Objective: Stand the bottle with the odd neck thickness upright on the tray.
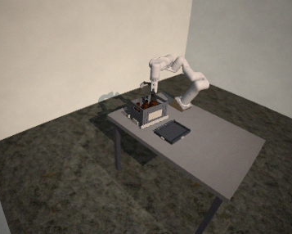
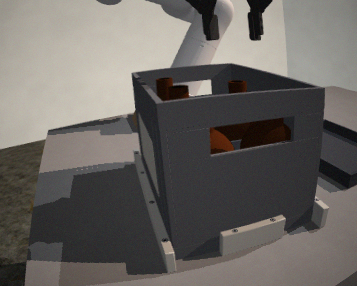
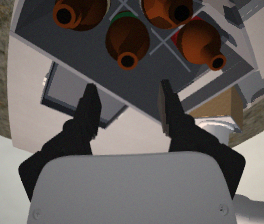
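The grey crate (image 1: 138, 116) (image 2: 243, 185) (image 3: 58, 44) stands level on the table. Several brown bottles stand in it; in the wrist view they are a left bottle (image 3: 83, 14), a middle bottle (image 3: 127, 42), an upper bottle (image 3: 155, 11) and a right bottle (image 3: 197, 42). The exterior view shows three necks, two necks (image 2: 164, 88) at the left. Any fifth bottle is outside the wrist view. The necks look alike in width at this size. My gripper (image 2: 233, 38) (image 3: 128, 92) is open and empty above the crate. The dark tray (image 1: 172, 132) (image 2: 344, 151) (image 3: 77, 90) lies level and holds no bottle.
Pale strips, such as the front strip (image 2: 253, 236), stand around the crate's foot. A brown block (image 1: 176, 106) (image 3: 227, 106) is beside the arm's base. The crate's walls rise around the bottles, with dividers between them. The tray is close beside the crate.
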`<action>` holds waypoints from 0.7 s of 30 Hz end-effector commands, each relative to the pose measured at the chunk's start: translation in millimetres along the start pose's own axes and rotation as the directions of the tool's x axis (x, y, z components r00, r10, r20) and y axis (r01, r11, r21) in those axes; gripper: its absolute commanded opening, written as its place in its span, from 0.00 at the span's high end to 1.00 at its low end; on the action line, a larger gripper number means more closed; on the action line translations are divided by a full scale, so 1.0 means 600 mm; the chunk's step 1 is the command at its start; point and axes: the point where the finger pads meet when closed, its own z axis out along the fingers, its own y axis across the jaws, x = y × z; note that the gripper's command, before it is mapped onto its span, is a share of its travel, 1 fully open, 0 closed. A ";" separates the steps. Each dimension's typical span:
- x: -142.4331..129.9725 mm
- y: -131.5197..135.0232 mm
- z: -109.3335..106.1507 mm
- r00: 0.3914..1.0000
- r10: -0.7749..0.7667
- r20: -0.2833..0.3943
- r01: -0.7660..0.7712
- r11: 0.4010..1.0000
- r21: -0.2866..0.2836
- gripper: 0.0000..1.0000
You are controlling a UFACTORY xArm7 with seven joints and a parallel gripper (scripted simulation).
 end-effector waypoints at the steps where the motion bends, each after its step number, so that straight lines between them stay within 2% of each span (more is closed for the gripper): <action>1: 0.001 -0.001 0.000 1.000 0.000 -0.003 0.000 1.000 0.002 0.35; 21: 0.001 -0.001 0.034 1.000 0.000 -0.003 0.000 1.000 0.002 0.35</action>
